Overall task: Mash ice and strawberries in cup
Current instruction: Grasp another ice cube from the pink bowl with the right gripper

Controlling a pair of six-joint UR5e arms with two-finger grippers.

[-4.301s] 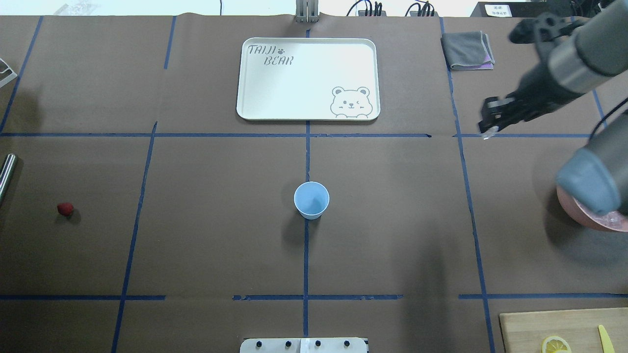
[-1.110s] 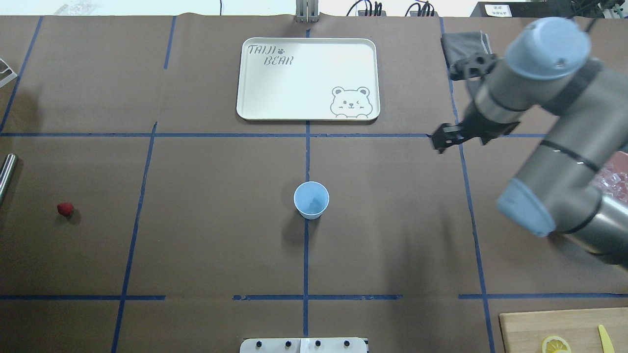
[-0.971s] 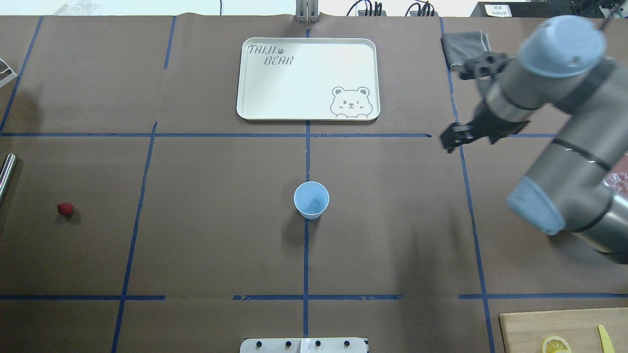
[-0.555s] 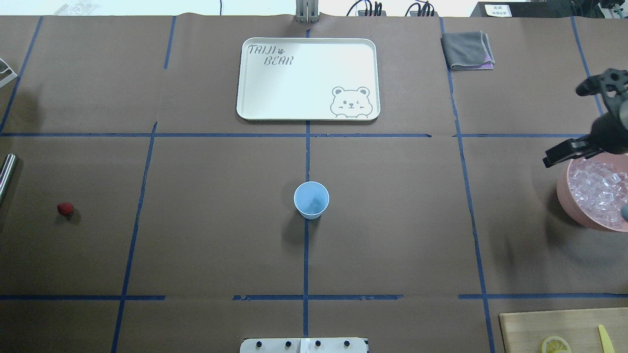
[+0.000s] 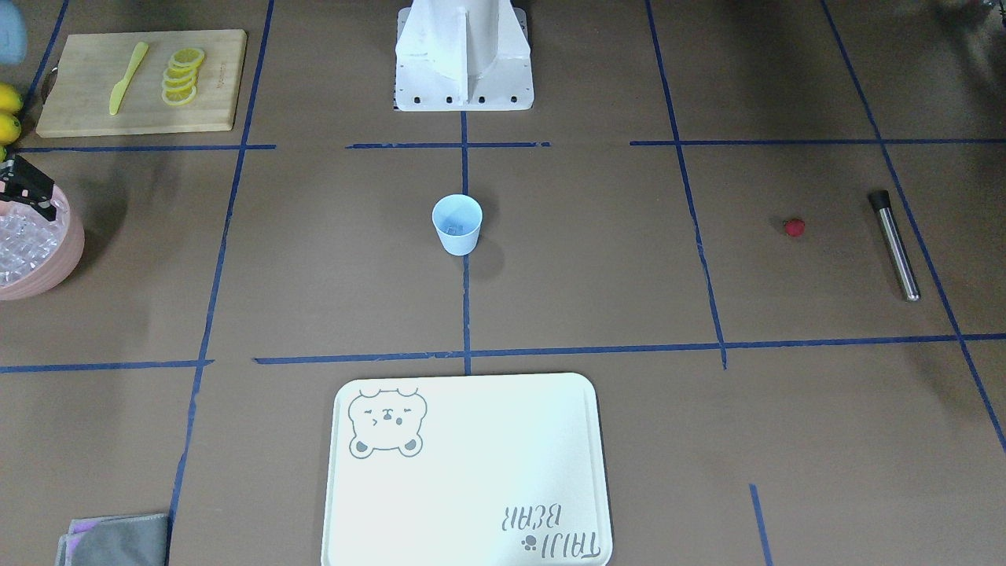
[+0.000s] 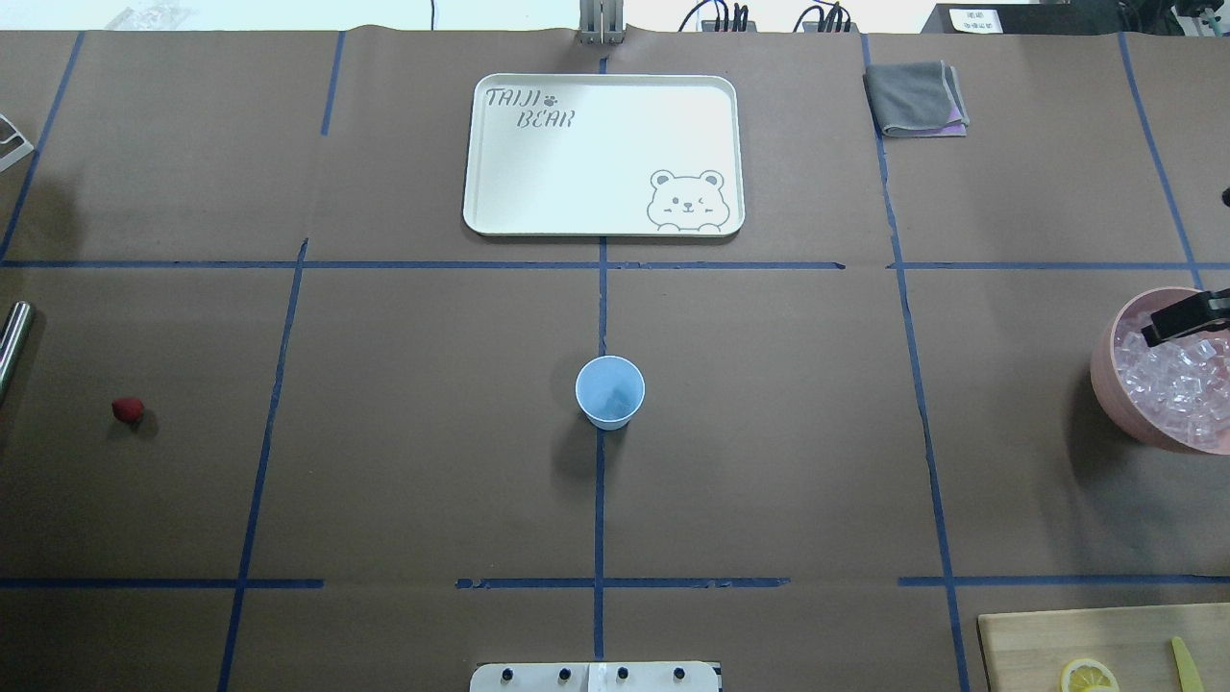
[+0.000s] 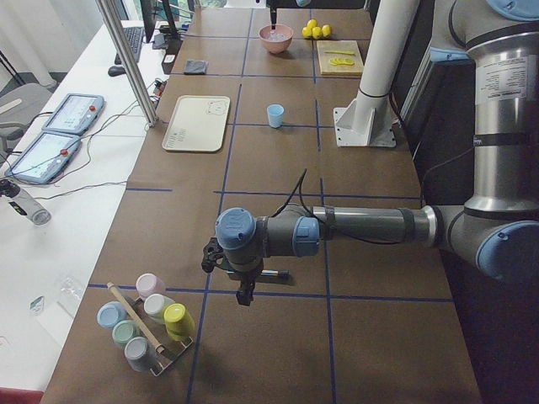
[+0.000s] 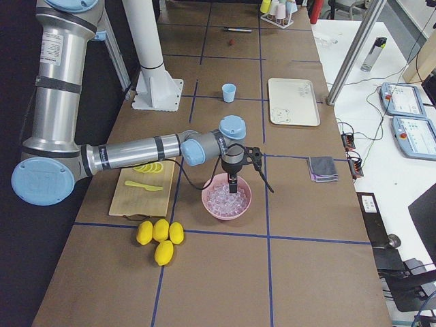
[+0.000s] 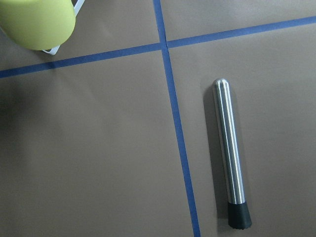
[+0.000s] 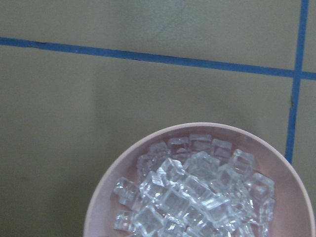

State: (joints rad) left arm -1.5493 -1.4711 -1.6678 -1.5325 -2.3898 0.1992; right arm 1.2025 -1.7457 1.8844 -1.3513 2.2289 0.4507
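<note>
The pale blue cup (image 6: 609,392) stands upright at the table's middle, also in the front view (image 5: 457,224); a small clear piece seems to lie in its bottom. The ice (image 10: 197,192) fills the pink bowl (image 6: 1105,384) at the right edge. The red strawberry (image 6: 127,410) lies far left on the table. My right gripper (image 6: 1187,317) hangs over the bowl's far rim, above the ice (image 8: 227,199); I cannot tell if it is open. My left gripper (image 7: 244,290) hovers by the steel muddler (image 9: 229,153); whether it is open cannot be told.
A white bear tray (image 6: 603,154) lies at the far middle and a grey cloth (image 6: 916,98) far right. A cutting board (image 5: 137,79) carries lemon slices and a yellow knife. Whole lemons (image 8: 158,235) lie near the bowl. A rack of coloured cups (image 7: 147,324) stands beyond the muddler.
My right arm has swung back from right of mid-table to the right edge and now hangs over the pink bowl. The cup and the strawberry have not moved.
</note>
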